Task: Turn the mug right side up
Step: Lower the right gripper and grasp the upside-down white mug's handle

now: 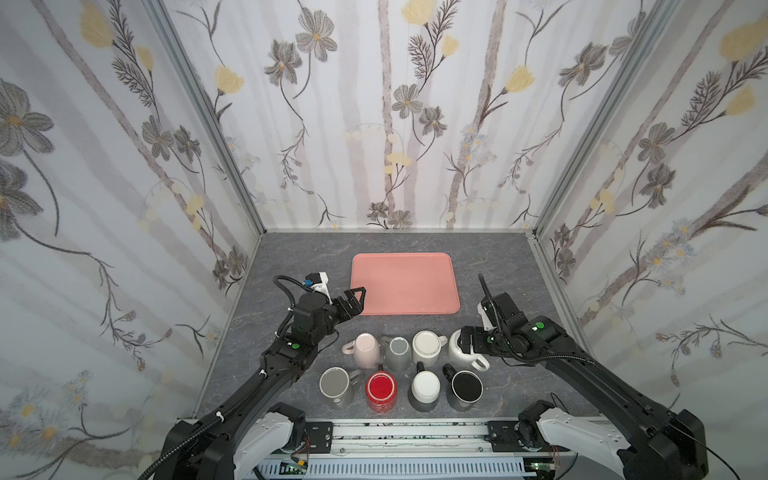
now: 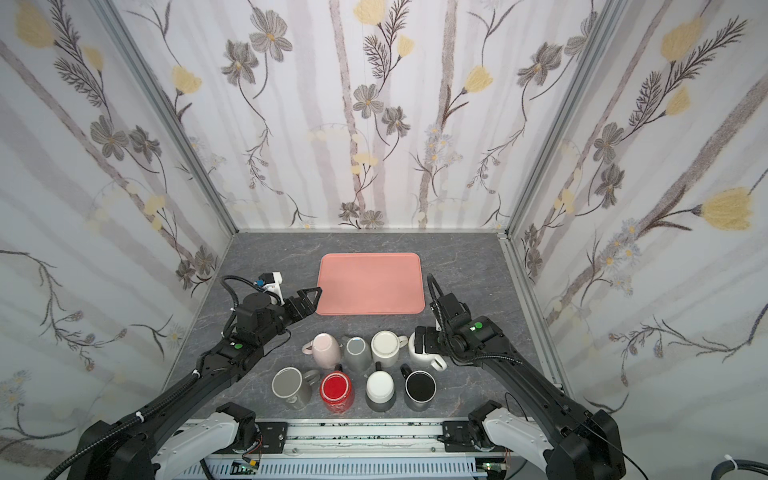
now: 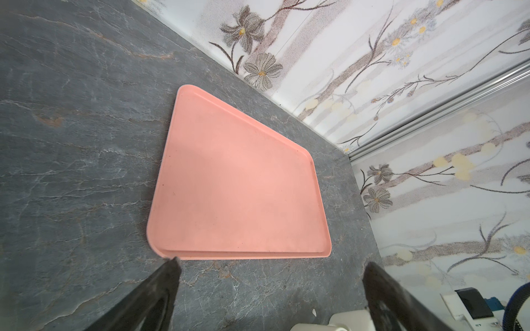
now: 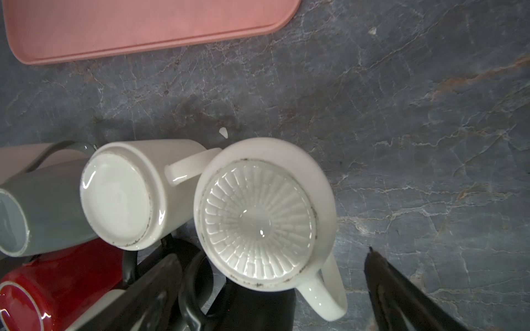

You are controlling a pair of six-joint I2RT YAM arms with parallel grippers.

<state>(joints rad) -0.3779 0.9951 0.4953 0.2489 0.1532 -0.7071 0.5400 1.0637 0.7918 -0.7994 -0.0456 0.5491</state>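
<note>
Upside down on the grey worktop (image 4: 401, 114): the white mug (image 4: 263, 217), ribbed base up, handle out to one side. At the right end of the far row of four in both top views, partly under the right gripper (image 1: 465, 338). Gripper spread wide, one finger on each side of the mug, neither seen touching it (clear worktop between the mug and one finger in the right wrist view). Just beside it, a cream mug (image 4: 117, 195), also base up, handle reaching to the white mug's wall (touching or not, cannot tell). Further along that row, a grey mug (image 1: 398, 353) and a pink mug (image 1: 365, 351). In the nearer row, a pale-rimmed grey mug (image 1: 336, 384), a red mug (image 1: 381, 388), a white-topped mug (image 1: 424, 388) and a black mug (image 1: 465, 388). Beyond both rows, a pink tray (image 1: 405, 282). Well apart from the mugs, at the tray's near left corner, the left gripper (image 1: 353, 301), spread wide and holding nothing.
</note>
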